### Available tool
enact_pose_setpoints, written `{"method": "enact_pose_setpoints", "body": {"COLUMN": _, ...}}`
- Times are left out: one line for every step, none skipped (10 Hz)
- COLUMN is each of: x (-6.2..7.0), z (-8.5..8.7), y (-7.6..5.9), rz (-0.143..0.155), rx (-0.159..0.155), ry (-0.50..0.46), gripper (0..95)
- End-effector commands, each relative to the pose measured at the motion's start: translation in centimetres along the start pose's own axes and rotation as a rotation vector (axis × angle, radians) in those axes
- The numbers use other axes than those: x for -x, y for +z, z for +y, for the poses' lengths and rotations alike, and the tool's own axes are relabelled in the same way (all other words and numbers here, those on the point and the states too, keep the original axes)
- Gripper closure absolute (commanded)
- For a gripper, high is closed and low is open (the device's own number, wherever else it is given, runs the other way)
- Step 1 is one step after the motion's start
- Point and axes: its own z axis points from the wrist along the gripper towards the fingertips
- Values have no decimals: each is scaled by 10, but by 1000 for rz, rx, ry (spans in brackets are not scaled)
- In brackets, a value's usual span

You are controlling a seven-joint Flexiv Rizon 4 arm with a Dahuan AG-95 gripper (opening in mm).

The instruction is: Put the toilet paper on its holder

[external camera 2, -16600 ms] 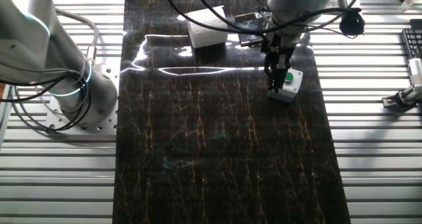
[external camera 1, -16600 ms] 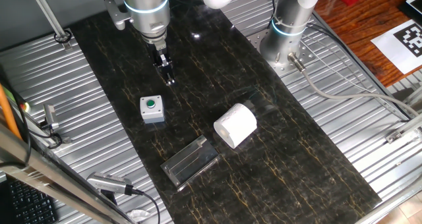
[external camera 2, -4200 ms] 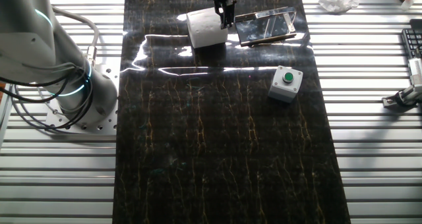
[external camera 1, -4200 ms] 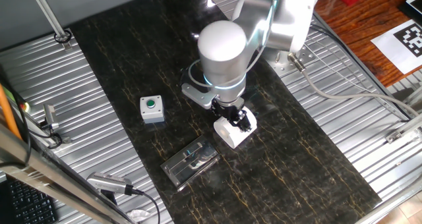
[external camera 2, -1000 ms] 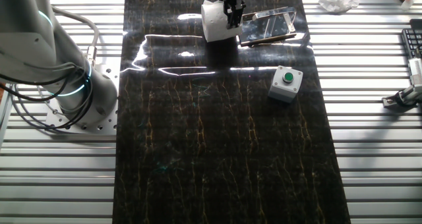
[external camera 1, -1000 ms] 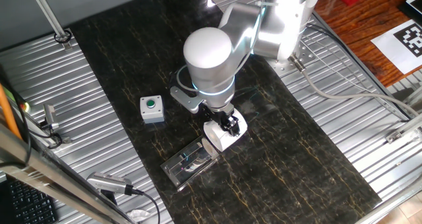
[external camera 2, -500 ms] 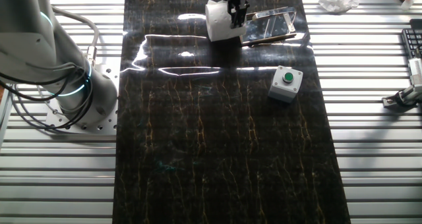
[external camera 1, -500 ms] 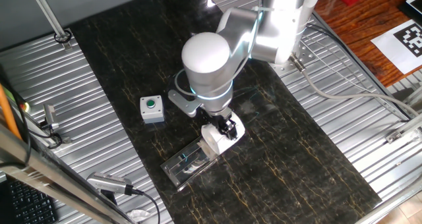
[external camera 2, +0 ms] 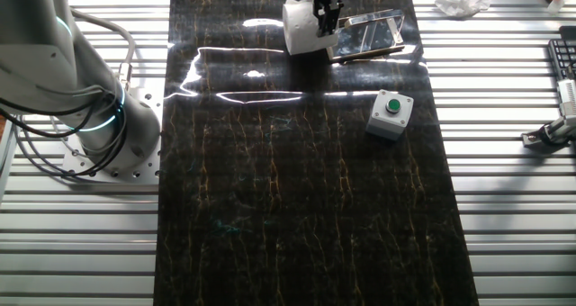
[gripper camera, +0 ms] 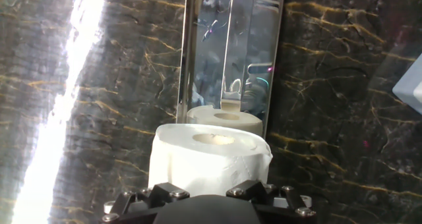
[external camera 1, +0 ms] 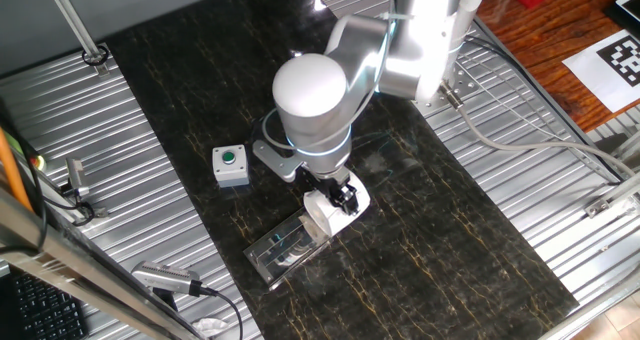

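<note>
Toilet paper (gripper camera: 210,159) is hanging clamped in your claw (external camera 1: 336,201) at the holder's (gripper camera: 232,49) near end; seating it remains.

A small grey box with a green button (external camera 1: 231,165) sits on the dark marble-patterned mat (external camera 1: 190,90), near the mat's edge that borders the ribbed metal tabletop (external camera 1: 110,180). Seen from the other fixed view, the same box (external camera 2: 391,114) stands alone on the mat (external camera 2: 297,207). Well away from the box, off the mat, a black-and-white printed marker (external camera 1: 618,60) lies on a wooden tabletop (external camera 1: 540,30).
</note>
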Motion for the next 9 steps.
{"method": "enact_pose_setpoints", "body": {"x": 1, "z": 0, "y": 0, "rz": 1, "rx": 1, "ry": 1, "gripper": 950}}
{"method": "enact_pose_setpoints", "body": {"x": 1, "z": 0, "y": 0, "rz": 2, "rx": -1, "ry": 0, "gripper": 950}}
{"method": "enact_pose_setpoints", "body": {"x": 1, "z": 0, "y": 0, "rz": 1, "rx": 0, "ry": -8, "gripper": 950}}
{"method": "enact_pose_setpoints", "body": {"x": 1, "z": 0, "y": 0, "rz": 0, "rx": 3, "ry": -10, "gripper": 950}}
{"method": "enact_pose_setpoints", "body": {"x": 1, "z": 0, "y": 0, "rz": -1, "rx": 4, "ry": -12, "gripper": 950}}
{"method": "enact_pose_setpoints", "body": {"x": 1, "z": 0, "y": 0, "rz": -1, "rx": 4, "ry": -7, "gripper": 950}}
{"method": "enact_pose_setpoints", "body": {"x": 1, "z": 0, "y": 0, "rz": -4, "rx": 0, "ry": 0, "gripper": 950}}
{"method": "enact_pose_setpoints", "body": {"x": 1, "z": 0, "y": 0, "rz": -8, "rx": -2, "ry": 2, "gripper": 950}}
{"method": "enact_pose_setpoints", "body": {"x": 1, "z": 0, "y": 0, "rz": -7, "rx": -4, "ry": 12, "gripper": 950}}
